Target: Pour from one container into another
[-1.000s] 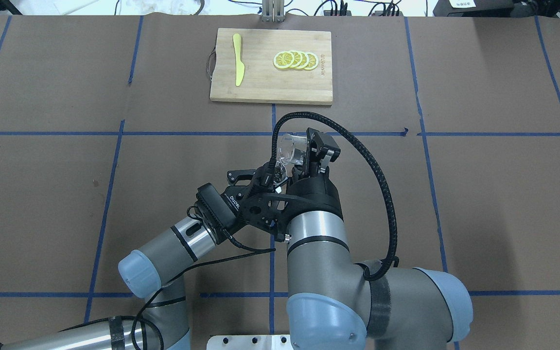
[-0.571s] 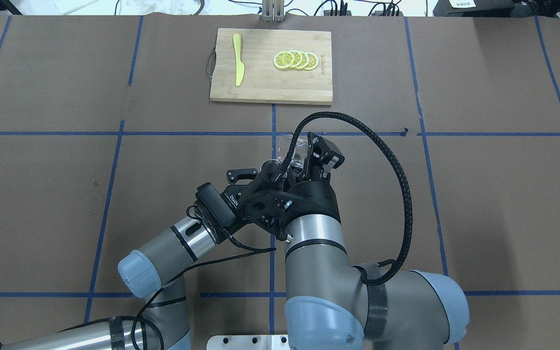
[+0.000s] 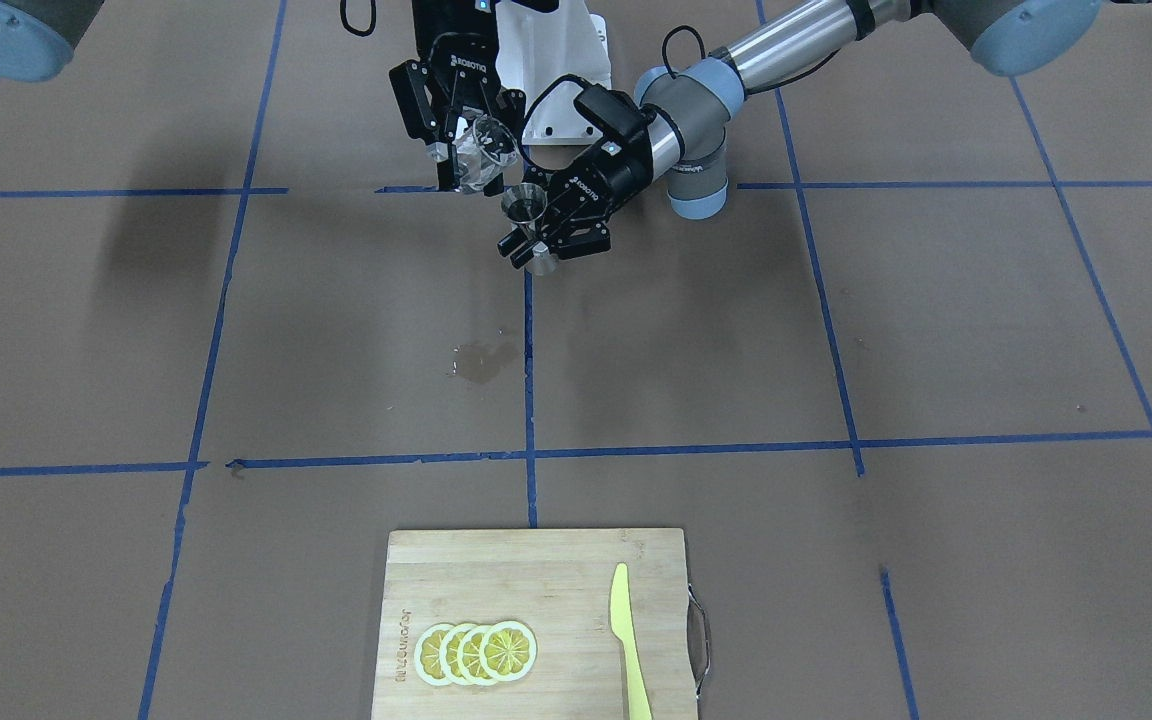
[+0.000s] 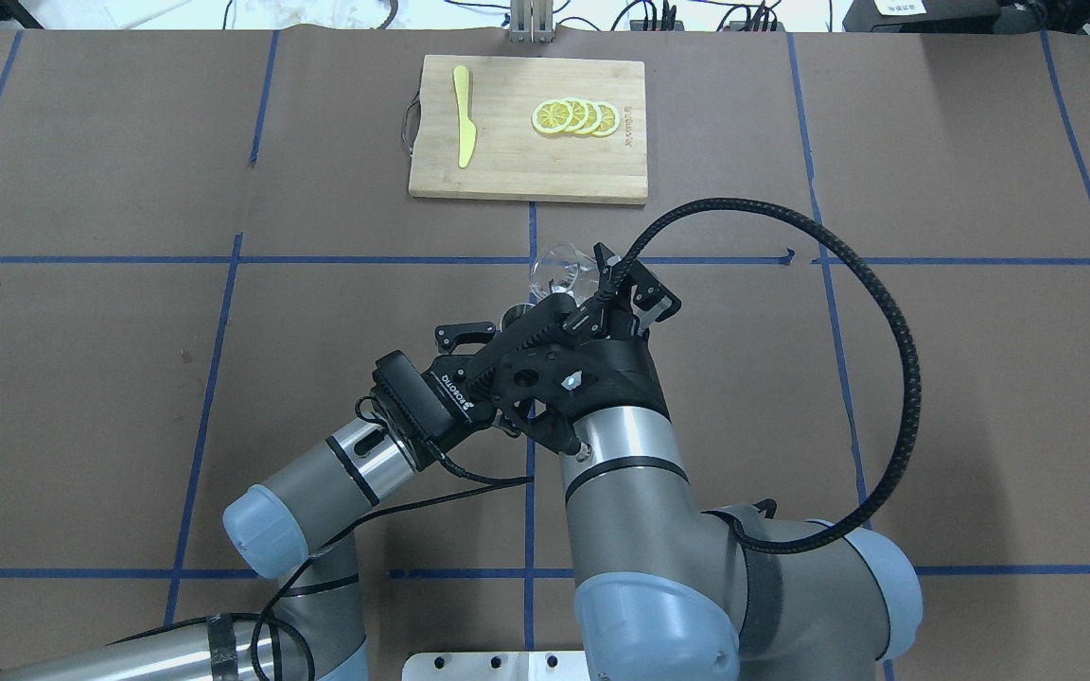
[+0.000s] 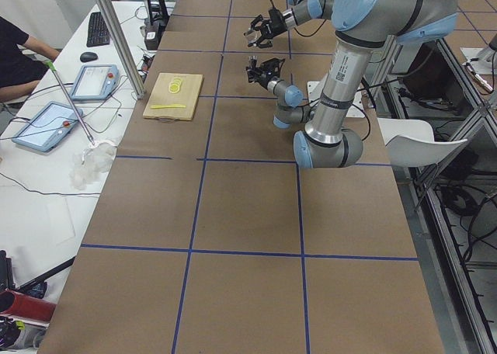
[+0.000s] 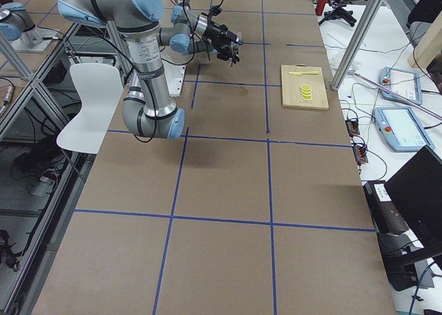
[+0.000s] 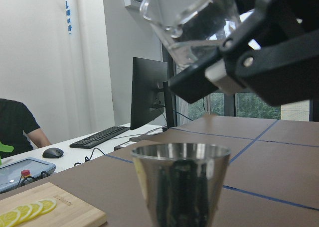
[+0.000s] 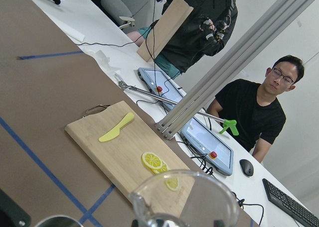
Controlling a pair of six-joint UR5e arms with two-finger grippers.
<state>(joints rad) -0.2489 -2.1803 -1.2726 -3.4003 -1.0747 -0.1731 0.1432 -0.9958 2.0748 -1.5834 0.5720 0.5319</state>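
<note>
Pour done: the right gripper [image 3: 471, 160], jaws clamped on the small clear glass cup [image 7: 192, 23], tilts it back upright at 12 o'clock above the hourglass-shaped steel jigger [image 7: 179, 187], which the left gripper [image 3: 536, 232] clamps. The cup seemingly holds some liquid, but no more pouring is left.

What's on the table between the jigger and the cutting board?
In the front-facing view, only a dark stain and blue tape lines lie between the jigger and the board.
</note>
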